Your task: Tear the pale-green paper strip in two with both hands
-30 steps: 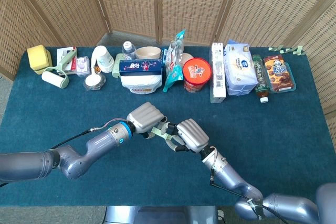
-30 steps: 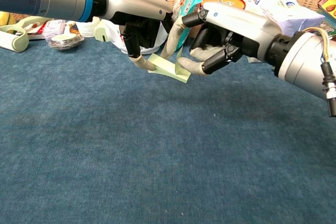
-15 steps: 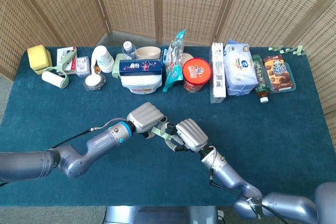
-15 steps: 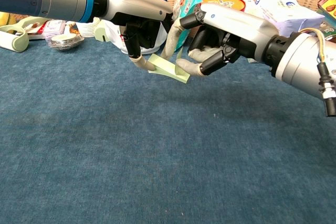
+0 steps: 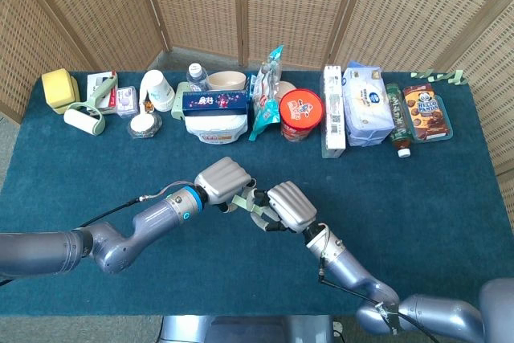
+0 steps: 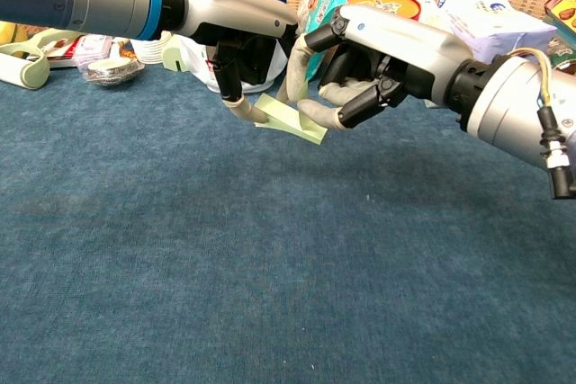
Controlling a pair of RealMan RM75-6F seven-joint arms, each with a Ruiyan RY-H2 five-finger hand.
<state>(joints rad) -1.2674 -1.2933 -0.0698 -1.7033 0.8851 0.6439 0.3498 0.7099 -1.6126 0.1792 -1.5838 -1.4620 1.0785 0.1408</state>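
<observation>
A pale-green paper strip [image 6: 290,120] hangs above the blue cloth, held between both hands at the table's middle. My left hand [image 6: 238,38] pinches the strip's left end from above; in the head view this hand [image 5: 224,181] is seen from its back. My right hand [image 6: 378,56] pinches a flap standing up from the strip, its fingers above the strip, and shows in the head view as the right hand [image 5: 291,206] close against the left. In the head view only a sliver of the strip [image 5: 251,208] shows between the two hands. The strip looks whole.
A row of groceries lines the table's far edge: a lint roller [image 5: 84,118], a paper cup [image 5: 157,88], a red-lidded tub [image 5: 300,114], a white packet [image 5: 365,106], a bottle [image 5: 397,118] and a cookie box [image 5: 426,110]. Blue cloth [image 5: 96,174] covers the table.
My right hand has shifted slightly left, closer to the left hand, with the strip still held between them. The left hand has hardly moved.
</observation>
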